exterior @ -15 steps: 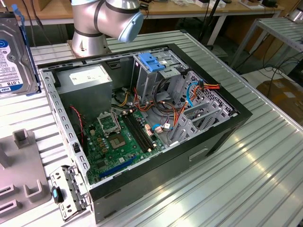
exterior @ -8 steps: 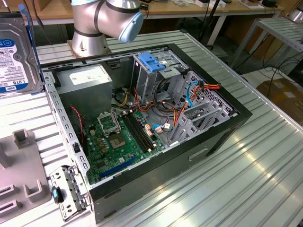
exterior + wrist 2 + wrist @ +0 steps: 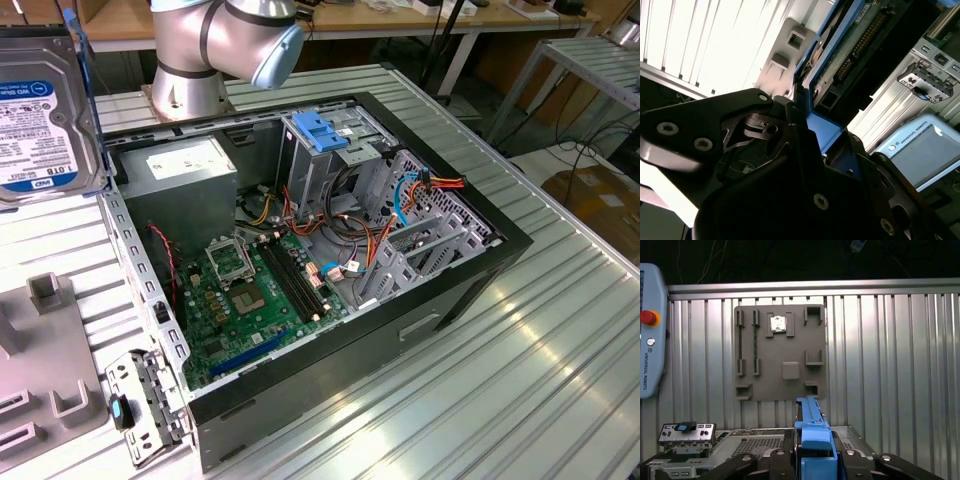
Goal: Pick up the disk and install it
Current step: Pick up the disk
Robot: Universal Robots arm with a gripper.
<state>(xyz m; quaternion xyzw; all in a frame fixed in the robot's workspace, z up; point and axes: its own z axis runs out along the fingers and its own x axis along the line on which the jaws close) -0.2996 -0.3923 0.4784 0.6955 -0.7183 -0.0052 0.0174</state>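
The gripper (image 3: 815,462) holds the disk (image 3: 40,120) outside the open computer case (image 3: 330,372).

Exterior view high, oblique over case (image 3: 330,375); both wrist views share grey plate (image 3: 780,385) (image 3: 786,35).

The disk (image 3: 42,120): silver-metal hard drive, white label with blue band, blue rail along one side. Exterior view, 10 o'clock of frame: held aloft, roughly on edge, label face to camera. Second wrist view: green circuit-board underside showing. Both wrist views: clamped in the gripper (image 3: 815,460).
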